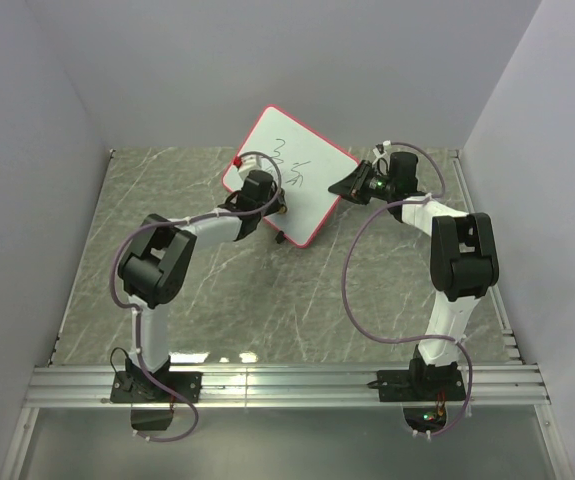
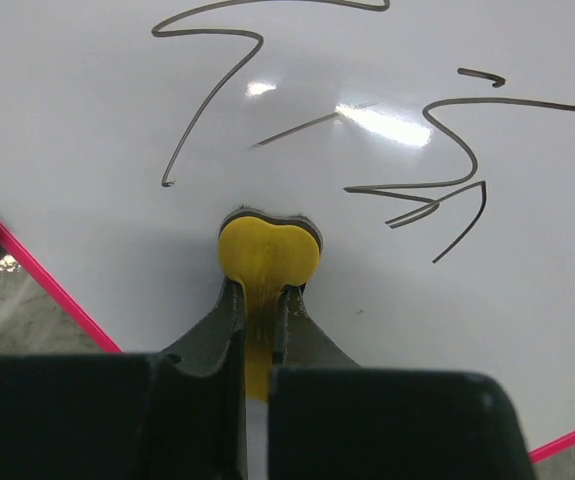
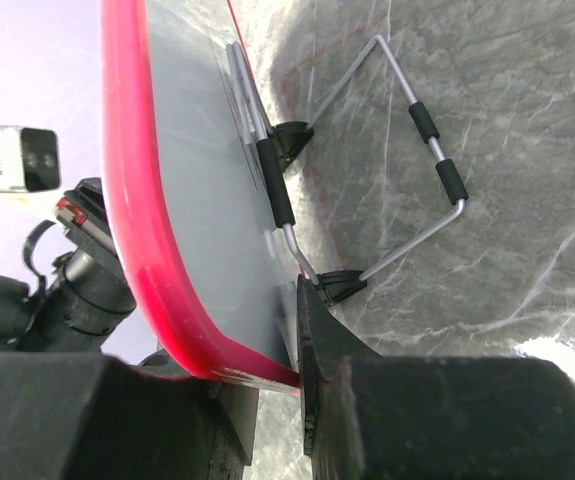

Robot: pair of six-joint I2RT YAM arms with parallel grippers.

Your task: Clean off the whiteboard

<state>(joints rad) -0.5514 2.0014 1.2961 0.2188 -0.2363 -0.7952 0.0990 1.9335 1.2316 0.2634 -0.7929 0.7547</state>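
Note:
The whiteboard (image 1: 319, 208), white with a red-pink frame, stands tilted at the back middle of the table and bears dark scribbles (image 1: 295, 165). My left gripper (image 1: 270, 203) is shut on a small yellow eraser pad (image 2: 267, 250) and holds it against the board face (image 2: 87, 100), just below the scribbles (image 2: 447, 150). The pad sticks out beyond the left gripper's (image 2: 264, 292) fingertips. My right gripper (image 1: 345, 186) is shut on the board's right edge. In the right wrist view the right gripper (image 3: 289, 375) pinches the red frame (image 3: 142, 220) from front and back.
A wire stand (image 3: 437, 165) with black sleeves props the board from behind on the grey marble table (image 1: 267, 300). White walls close in the left, back and right. The left arm's wrist (image 3: 67, 290) shows beyond the board's front.

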